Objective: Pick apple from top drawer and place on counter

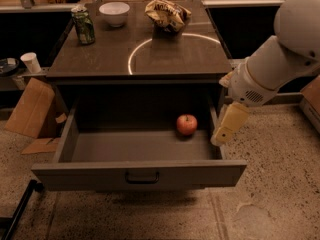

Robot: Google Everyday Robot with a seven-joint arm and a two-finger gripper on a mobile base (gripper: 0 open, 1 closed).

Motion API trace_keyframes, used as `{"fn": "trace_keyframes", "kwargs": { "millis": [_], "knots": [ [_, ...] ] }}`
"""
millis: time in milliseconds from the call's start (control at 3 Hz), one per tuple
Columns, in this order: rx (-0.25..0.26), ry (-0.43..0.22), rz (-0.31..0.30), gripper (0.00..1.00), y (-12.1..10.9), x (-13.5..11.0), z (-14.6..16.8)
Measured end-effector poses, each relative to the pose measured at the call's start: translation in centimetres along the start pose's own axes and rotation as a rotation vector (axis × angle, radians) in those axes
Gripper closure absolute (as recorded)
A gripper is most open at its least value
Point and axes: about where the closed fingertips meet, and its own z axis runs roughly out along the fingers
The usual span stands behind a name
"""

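The top drawer (137, 171) is pulled fully open below the counter (100, 59). The small red apple (187, 124) lies on the drawer floor near its right back corner. My gripper (223, 132) hangs at the end of the white arm, over the drawer's right wall, a short way right of the apple and not touching it. Only its pale outer side shows. The counter bears a thin white circular line (170, 46).
On the counter stand a green can (83, 26), a white bowl (114, 13) and a crumpled chip bag (167, 15). A cardboard piece (30, 109) and a white cup (31, 62) are at the left. The floor is speckled stone.
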Motion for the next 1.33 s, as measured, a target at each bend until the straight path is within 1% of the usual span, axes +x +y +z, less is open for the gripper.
{"fn": "trace_keyframes", "kwargs": {
  "millis": [333, 667, 1000, 1333],
  "knots": [
    [0.028, 0.003, -0.016, 0.0, -1.2, 0.3, 2.0],
    [0.143, 0.002, -0.035, 0.0, -9.1, 8.5, 6.9],
    [0.181, -0.013, -0.063, 0.0, -15.0, 13.8, 11.4],
    [0.196, -0.035, -0.09, 0.0, -21.4, 20.3, 17.8]
  ]
}}
